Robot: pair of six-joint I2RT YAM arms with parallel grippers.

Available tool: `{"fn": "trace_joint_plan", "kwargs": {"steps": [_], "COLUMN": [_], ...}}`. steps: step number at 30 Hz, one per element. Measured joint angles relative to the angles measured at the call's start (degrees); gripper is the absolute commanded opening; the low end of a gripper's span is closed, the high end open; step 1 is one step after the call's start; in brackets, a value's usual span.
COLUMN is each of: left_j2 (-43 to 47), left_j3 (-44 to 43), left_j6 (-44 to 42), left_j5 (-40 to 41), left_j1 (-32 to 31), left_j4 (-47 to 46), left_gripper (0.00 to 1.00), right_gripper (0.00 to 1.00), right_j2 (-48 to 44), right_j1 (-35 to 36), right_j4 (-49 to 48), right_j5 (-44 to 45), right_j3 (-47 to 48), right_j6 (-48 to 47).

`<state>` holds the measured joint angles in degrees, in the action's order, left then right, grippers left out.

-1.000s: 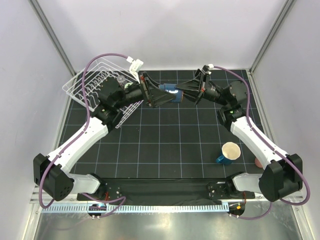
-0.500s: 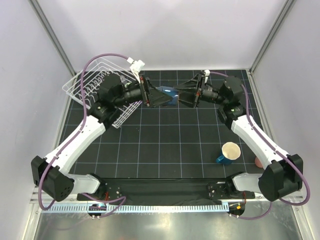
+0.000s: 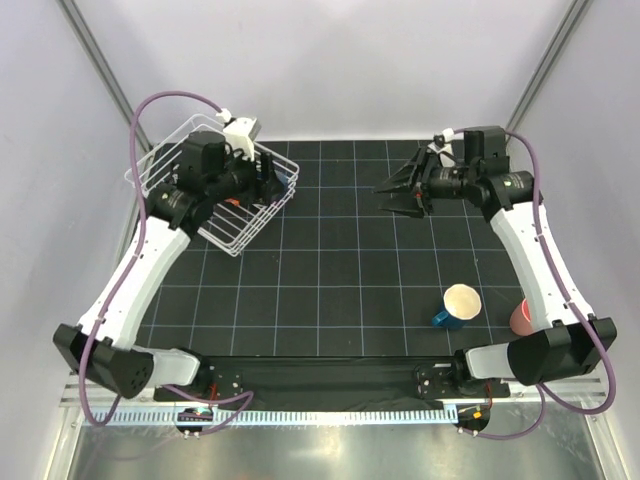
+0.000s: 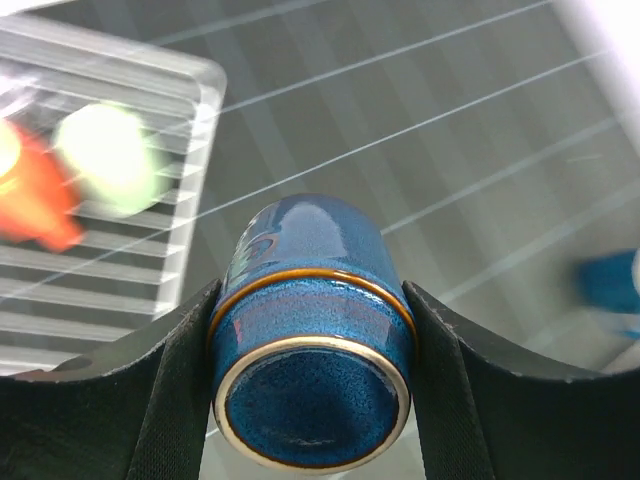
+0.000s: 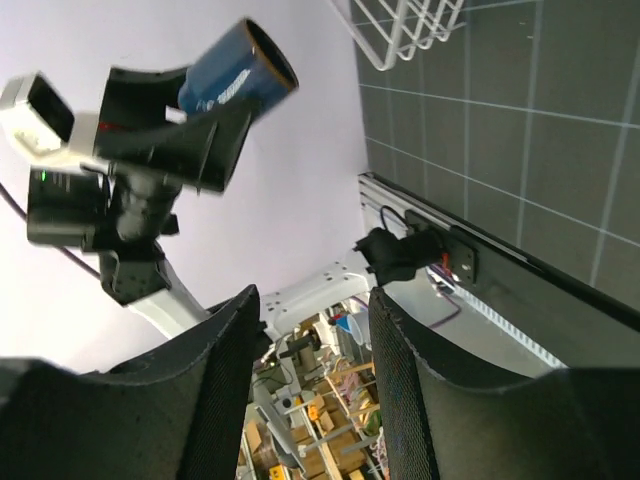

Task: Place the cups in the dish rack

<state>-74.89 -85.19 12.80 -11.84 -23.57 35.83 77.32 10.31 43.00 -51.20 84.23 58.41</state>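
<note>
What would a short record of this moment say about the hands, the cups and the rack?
left hand: shut on blue cup, near the dish rack
right hand: open, empty, in the air
in rack: orange cup, pale green cup, both blurred
outside rack: blue mug with cream inside, upright; pink cup, partly hidden by the right arm

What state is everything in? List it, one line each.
left gripper: shut on blue cup
right gripper: open, empty
blue cup: held aloft, on its side
dish rack: holds orange cup, green cup
blue mug: upright on table
pink cup: on table
</note>
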Motion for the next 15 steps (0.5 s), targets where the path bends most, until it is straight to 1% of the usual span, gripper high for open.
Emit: {"fn": "trace_joint_plan", "kwargs": {"steps": [3,8,15], "left_j2": [-3.82,-10.99,-15.04], "left_j3": [-0.2,2.6,4.48], "left_j6": [-5.33,-11.85,-13.33], "left_j5": [3.52,7.1,11.8], "left_j1": [3.61,7.98,8.7], "left_j4": [4.0,6.97,6.86], "left_gripper": [0.0,0.0,0.0], "right_gripper": [0.5,0.5,0.5], "right_j2": [-0.09,-0.22,-0.52], "right_j1": [-1.92,-2.43,-4.61], "right_j4": [6.67,11.63,13.92], "right_j5": [0.28,0.5,0.2], "right_j3": [1.09,1.07,1.05], "right_j6": [-5.66,-9.35,-11.87]}}
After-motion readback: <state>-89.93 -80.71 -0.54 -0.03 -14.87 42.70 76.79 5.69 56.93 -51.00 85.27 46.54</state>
